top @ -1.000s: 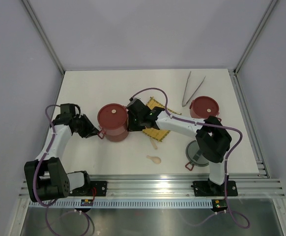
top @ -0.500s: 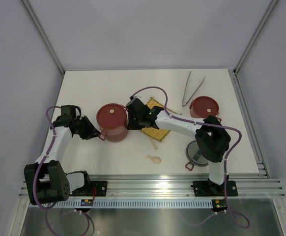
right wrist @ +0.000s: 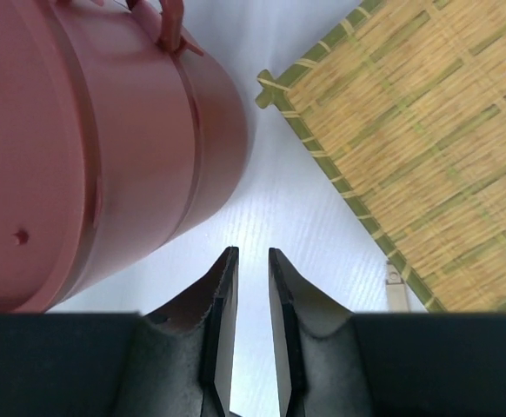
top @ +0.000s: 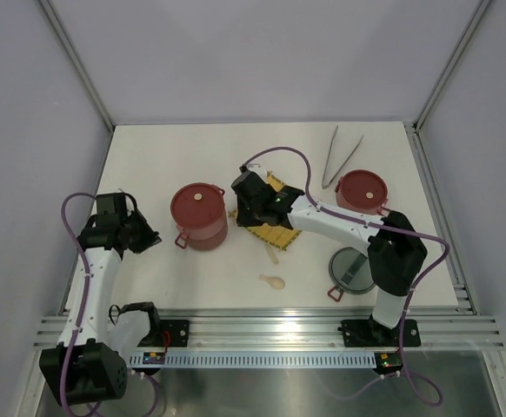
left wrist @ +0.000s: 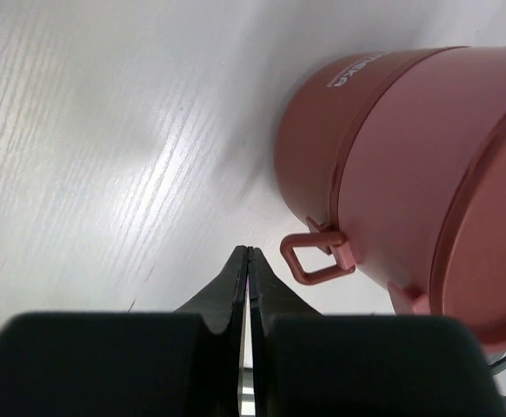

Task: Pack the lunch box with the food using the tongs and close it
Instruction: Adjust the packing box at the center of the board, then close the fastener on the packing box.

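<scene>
Silver tongs (top: 340,158) lie on the desk (top: 175,152) at the upper right of the top view, their long axis running up the frame, nearer my right hand (right wrist: 252,252), slightly apart and empty beside the dark-red lunch box (top: 199,215), than my left hand (left wrist: 248,250), pinched together on nothing.

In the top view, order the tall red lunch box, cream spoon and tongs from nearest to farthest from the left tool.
1. Tall red lunch box, just right of the left tool.
2. Cream spoon, front centre.
3. Tongs, back right.
</scene>
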Controlling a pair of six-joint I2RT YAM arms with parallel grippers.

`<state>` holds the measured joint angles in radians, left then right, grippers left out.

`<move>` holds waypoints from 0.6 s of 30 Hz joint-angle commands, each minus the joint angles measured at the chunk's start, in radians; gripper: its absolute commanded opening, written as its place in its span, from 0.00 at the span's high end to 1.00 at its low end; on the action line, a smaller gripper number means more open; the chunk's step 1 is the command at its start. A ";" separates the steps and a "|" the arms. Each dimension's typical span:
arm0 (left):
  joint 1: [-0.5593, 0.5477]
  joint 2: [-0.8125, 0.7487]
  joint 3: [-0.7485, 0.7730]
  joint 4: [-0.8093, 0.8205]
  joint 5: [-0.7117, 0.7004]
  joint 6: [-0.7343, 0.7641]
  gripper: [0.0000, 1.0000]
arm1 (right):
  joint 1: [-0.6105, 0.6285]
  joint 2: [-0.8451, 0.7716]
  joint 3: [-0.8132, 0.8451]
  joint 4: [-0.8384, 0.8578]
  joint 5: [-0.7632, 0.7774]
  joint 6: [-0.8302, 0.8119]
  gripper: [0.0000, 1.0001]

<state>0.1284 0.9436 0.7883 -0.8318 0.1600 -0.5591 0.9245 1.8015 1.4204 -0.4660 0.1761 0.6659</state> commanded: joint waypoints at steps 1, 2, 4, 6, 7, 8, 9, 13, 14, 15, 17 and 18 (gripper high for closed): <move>-0.035 -0.040 0.025 -0.088 -0.033 -0.012 1.00 | -0.006 -0.013 0.072 -0.060 0.072 -0.049 0.73; -0.045 -0.045 0.026 -0.095 -0.024 -0.019 1.00 | -0.013 0.007 0.089 -0.069 0.068 -0.066 0.73; -0.073 -0.051 0.011 -0.086 0.027 -0.041 1.00 | -0.053 0.045 0.144 -0.091 0.027 -0.081 0.73; -0.090 -0.049 -0.012 -0.067 0.062 -0.058 1.00 | -0.100 0.073 0.182 -0.109 -0.015 -0.101 0.72; -0.093 -0.046 -0.042 -0.040 0.094 -0.083 1.00 | -0.116 0.085 0.219 -0.112 -0.033 -0.109 0.72; -0.096 -0.040 -0.056 -0.021 0.107 -0.096 1.00 | -0.131 0.117 0.245 -0.118 -0.052 -0.129 0.72; -0.099 -0.037 -0.070 -0.006 0.124 -0.107 1.00 | -0.147 0.139 0.271 -0.140 -0.085 -0.138 0.73; -0.111 -0.014 -0.101 0.071 0.145 -0.147 1.00 | -0.202 0.261 0.438 -0.194 -0.150 -0.187 0.73; -0.111 -0.006 -0.109 0.083 0.139 -0.150 1.00 | -0.205 0.286 0.475 -0.209 -0.171 -0.201 0.74; -0.111 0.013 -0.109 0.091 0.133 -0.151 1.00 | -0.207 0.311 0.538 -0.236 -0.171 -0.207 0.74; -0.111 0.040 -0.101 0.126 0.134 -0.159 1.00 | -0.205 0.364 0.580 -0.243 -0.217 -0.212 0.75; -0.111 0.062 -0.097 0.137 0.131 -0.160 1.00 | -0.205 0.377 0.606 -0.238 -0.228 -0.210 0.75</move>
<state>0.0204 0.9707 0.6777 -0.7979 0.2653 -0.6907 0.7052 2.1349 1.9423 -0.6506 0.0364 0.4988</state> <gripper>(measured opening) 0.002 0.255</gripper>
